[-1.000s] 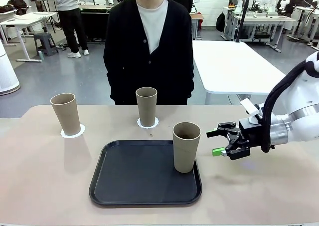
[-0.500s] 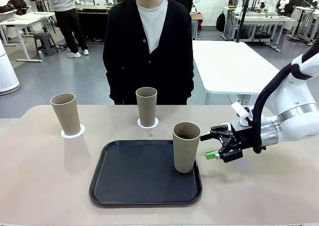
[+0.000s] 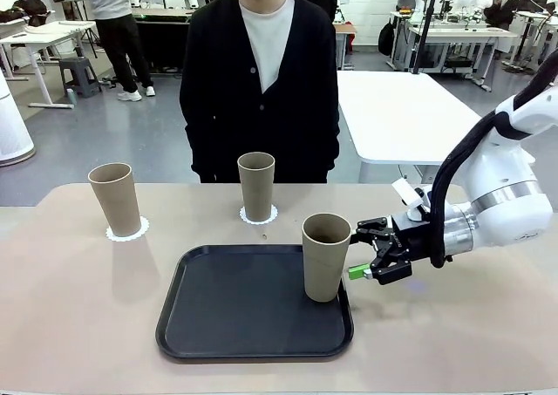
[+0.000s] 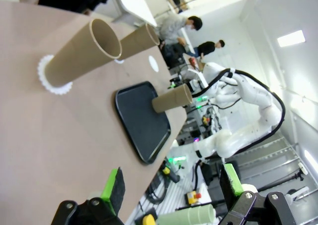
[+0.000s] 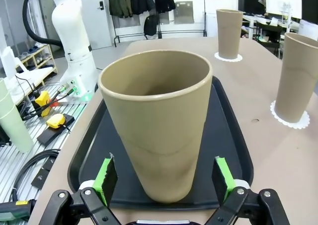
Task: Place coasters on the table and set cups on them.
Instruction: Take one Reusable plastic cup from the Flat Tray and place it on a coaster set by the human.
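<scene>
Tan-brown and matte, three cups stand on the scene. One cup (image 3: 326, 255) sits upright on the black tray (image 3: 235, 312), at the tray's 3 o'clock side, close to its right rim. The right gripper (image 3: 359, 254) comes in level from 3 o'clock of this cup, its jaws spread wide, the green pads reaching the cup's right side with no grip closed on it. In the right wrist view the same cup (image 5: 156, 120) rises between the two green fingers (image 5: 106, 179), with a gap on each side of its base, so the fingers straddle it without pressing.

The other two cups stand on the beige table (image 3: 78, 308), each on a white scalloped coaster. The left cup (image 3: 115, 199) leans a little in the picture, at about 10 o'clock from the tray, on its coaster (image 3: 128, 231). The middle cup (image 3: 256, 186) stands at 12 o'clock from the tray on its coaster (image 3: 259, 215), just before the person in the black cardigan (image 3: 218, 90) at the far edge.

In the left wrist view the left gripper (image 4: 174, 192) hangs off the table's side with its jaws wide and nothing between them; the table, the tray (image 4: 141, 123) and all three cups lie ahead of it, well apart
</scene>
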Controlling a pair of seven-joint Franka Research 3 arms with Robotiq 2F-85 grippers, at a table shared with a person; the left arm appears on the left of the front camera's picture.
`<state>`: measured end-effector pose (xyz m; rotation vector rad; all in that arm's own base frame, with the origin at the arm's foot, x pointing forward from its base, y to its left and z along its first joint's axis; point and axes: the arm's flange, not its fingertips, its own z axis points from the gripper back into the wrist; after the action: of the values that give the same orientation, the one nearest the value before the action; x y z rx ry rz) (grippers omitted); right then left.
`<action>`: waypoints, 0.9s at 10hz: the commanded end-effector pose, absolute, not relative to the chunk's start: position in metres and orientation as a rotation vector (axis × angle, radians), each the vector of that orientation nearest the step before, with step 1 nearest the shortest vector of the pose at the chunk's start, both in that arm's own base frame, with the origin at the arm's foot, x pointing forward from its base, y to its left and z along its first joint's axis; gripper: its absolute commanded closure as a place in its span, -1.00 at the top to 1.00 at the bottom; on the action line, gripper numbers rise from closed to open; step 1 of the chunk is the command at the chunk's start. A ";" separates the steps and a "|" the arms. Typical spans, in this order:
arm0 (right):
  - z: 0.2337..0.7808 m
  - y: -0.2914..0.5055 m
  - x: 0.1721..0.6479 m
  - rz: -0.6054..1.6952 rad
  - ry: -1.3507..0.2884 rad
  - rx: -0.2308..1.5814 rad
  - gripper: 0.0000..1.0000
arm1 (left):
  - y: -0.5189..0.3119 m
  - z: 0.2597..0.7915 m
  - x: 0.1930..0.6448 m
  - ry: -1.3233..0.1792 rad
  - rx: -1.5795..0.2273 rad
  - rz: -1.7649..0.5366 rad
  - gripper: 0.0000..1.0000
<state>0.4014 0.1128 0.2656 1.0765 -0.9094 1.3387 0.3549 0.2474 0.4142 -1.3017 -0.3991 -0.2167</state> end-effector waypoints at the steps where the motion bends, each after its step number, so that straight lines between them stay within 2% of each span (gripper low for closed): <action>1: 0.258 0.122 0.407 1.353 -0.948 1.059 1.00 | 0.248 0.416 0.355 -0.415 -1.305 -0.213 1.00; 9: 0.253 0.144 0.411 1.382 -0.929 1.085 1.00 | 0.248 0.416 0.355 -0.415 -1.305 -0.213 1.00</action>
<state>0.4055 0.1341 0.2595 1.1026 -0.8909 1.3854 0.3549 0.2474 0.4142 -1.3017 -0.3991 -0.2167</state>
